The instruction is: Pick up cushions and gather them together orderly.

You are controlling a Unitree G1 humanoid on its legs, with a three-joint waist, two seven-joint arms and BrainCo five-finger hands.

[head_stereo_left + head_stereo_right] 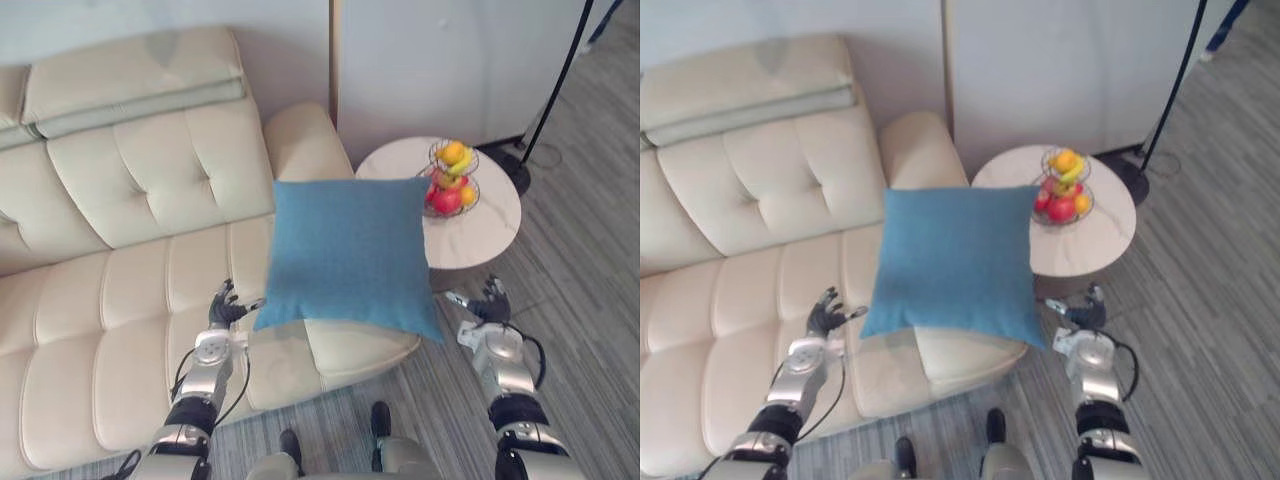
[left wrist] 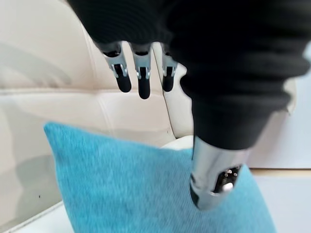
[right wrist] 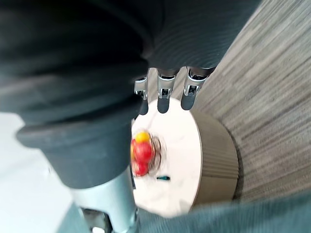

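Well, the blue cushion (image 1: 350,255) sits square-on over the right end of the cream sofa (image 1: 130,200). It covers part of the seat and the foot of the armrest, and its right edge overlaps the near rim of the round table (image 1: 485,240). Its underside is hidden from me, so I cannot tell how much of it rests on the seat.

My left hand (image 1: 226,306) is just beside the cushion's lower left corner. Its fingers (image 2: 144,82) are straight and spread loosely with nothing in them. From the head I cannot make out whether the thumb (image 2: 214,179) brushes the fabric.

My right hand (image 1: 488,305) is near the cushion's lower right corner but apart from it, over the floor in front of the table. Its fingers (image 3: 164,94) are likewise relaxed and hold nothing.

On the table stands a wire fruit basket (image 1: 452,180); the fruit in it includes bananas and round red fruit. Behind the table a black pole (image 1: 560,80) runs out of the top edge.
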